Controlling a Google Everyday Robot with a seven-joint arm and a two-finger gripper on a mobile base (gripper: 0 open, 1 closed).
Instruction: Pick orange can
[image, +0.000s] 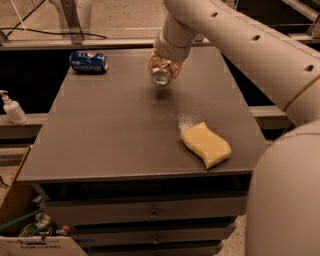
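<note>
The orange can (161, 73) hangs tilted above the far middle of the dark table (115, 135), its silver end facing me and its shadow on the tabletop just below. My gripper (163, 64) comes down from the white arm at the top and is shut on the orange can, gripping it from above. The can is clear of the surface. The fingers are mostly hidden behind the wrist and the can.
A blue can (88, 61) lies on its side at the table's far left. A yellow sponge (206, 144) lies near the front right edge. A soap bottle (12, 108) stands on a ledge to the left. Drawers (150, 215) sit under the table; my arm's bulk fills the right side.
</note>
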